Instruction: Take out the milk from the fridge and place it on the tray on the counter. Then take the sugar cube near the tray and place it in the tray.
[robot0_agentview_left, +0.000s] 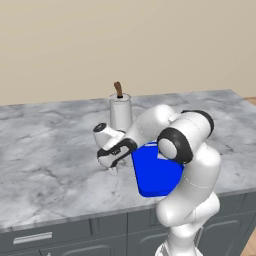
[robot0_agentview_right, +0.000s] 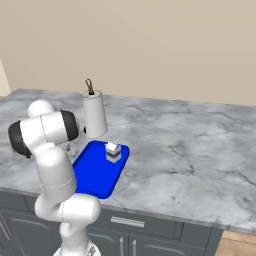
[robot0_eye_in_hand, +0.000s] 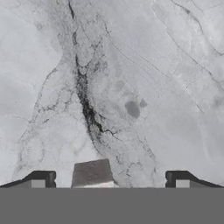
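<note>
From the left base view, the arm bends low over the counter (robot0_agentview_left: 50, 145), its gripper (robot0_agentview_left: 112, 169) just left of the one blue tray (robot0_agentview_left: 155, 172); a paper-towel roll (robot0_agentview_left: 120, 112) stands behind. The tray lies near the counter's front edge, with bare marble to its left.

The right base view reveals the one milk carton (robot0_agentview_right: 113, 151) standing upright in the tray's far end.

In the hand view, one sugar cube (robot0_eye_in_hand: 92, 173) sits between widely spread fingertips (robot0_eye_in_hand: 41, 179), untouched.

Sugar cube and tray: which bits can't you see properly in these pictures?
- Sugar cube, hand view: lower part cut off at the bottom, between the open pincer tips.
- Tray, left base view: right side hidden by the arm.
- Milk: clear in the right base view; label too small.
</note>
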